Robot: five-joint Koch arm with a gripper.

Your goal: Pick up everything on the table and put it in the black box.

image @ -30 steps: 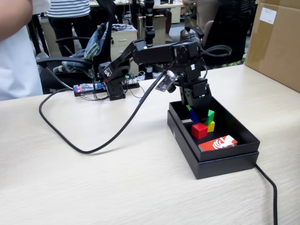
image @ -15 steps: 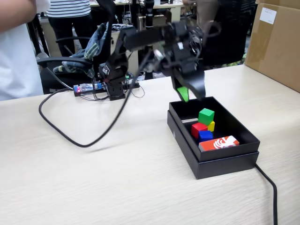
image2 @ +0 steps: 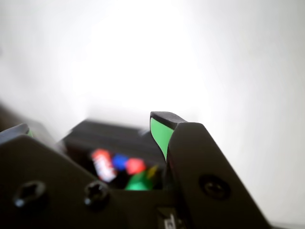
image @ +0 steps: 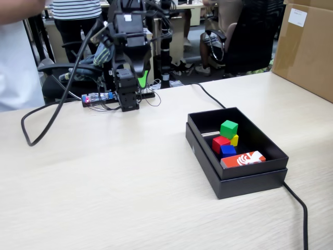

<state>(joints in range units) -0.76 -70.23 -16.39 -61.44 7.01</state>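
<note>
Behind the pale wood-grain tabletop (image: 104,177) the room is a busy office. Black office chairs (image: 244,36) stand on a grey floor (image: 192,39), one draped with cloth. A person in a striped shirt (image: 78,15) stands at the back, another in white (image: 18,57) at the left edge. A big brown carton (image: 307,47) sits on the right.

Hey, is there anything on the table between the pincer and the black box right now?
Nothing visible. The pincer is raised near the arm's base, and the bare table runs clear to the box. The green cube, red cube, blue cube and yellow cube already sit inside.
</note>
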